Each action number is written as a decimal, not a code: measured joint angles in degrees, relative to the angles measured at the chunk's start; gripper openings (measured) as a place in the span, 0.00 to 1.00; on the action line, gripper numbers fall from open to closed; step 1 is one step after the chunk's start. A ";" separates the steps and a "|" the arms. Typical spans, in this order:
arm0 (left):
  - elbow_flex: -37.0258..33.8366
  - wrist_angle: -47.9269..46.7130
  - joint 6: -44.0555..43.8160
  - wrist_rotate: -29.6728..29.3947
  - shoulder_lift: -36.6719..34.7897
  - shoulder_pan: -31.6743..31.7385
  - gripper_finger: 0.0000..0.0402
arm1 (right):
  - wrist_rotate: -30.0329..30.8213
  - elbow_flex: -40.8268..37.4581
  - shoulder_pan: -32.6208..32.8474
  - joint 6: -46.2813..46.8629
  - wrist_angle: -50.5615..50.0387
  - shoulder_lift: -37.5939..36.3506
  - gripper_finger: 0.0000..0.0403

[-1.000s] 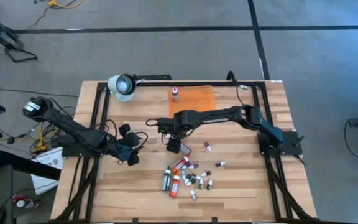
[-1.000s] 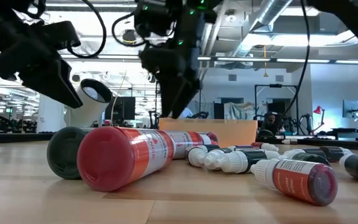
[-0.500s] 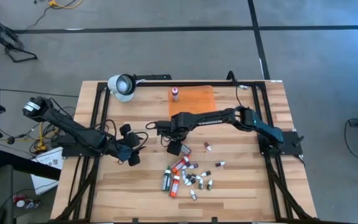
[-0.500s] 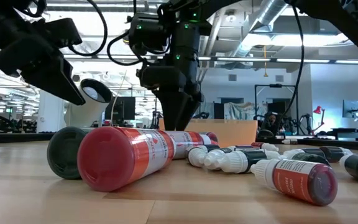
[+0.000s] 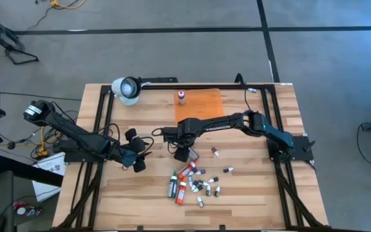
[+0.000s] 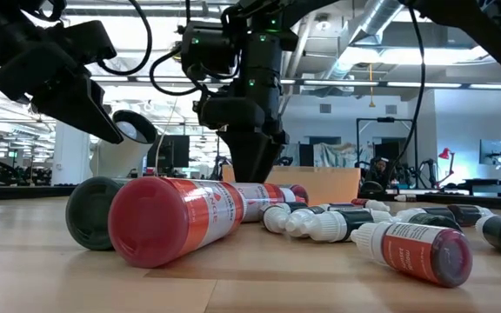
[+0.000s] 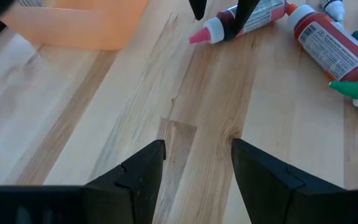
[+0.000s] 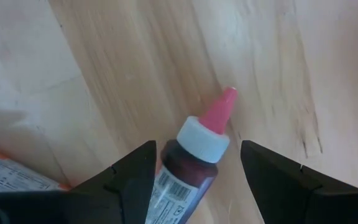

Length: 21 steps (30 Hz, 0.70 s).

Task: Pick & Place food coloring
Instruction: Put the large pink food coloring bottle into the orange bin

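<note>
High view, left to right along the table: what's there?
Left gripper → white lamp, farther back → right gripper, open above the pile → bottle pile → open orange box at the back → two stray small bottles.

pale wood table [image 5: 250, 193], planked, smooth with a low sheen and fine grain. food coloring bottles [image 6: 177, 217] of glossy plastic, wrapped in printed paper labels; one pink-tipped bottle [image 8: 191, 152] with a smooth white plastic cap. matt black fingers on the left gripper [image 7: 197, 168] and right gripper [image 8: 194, 168]. matt orange box with raised sides. dark metal frame rails [image 5: 98, 116] along the table edges.
</note>
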 joint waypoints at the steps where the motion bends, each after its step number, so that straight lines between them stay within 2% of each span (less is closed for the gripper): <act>1: 0.00 0.00 -0.02 0.00 0.00 0.00 0.46 | 0.00 0.00 0.11 -0.01 -0.05 0.00 0.56; 13: 0.00 1.93 0.57 0.16 0.00 0.00 0.46 | -0.03 0.12 1.22 -2.22 -3.75 2.35 0.55; 21: 0.00 3.46 1.93 0.15 0.02 0.02 0.46 | 0.33 0.00 2.90 -7.21 -4.21 2.56 0.42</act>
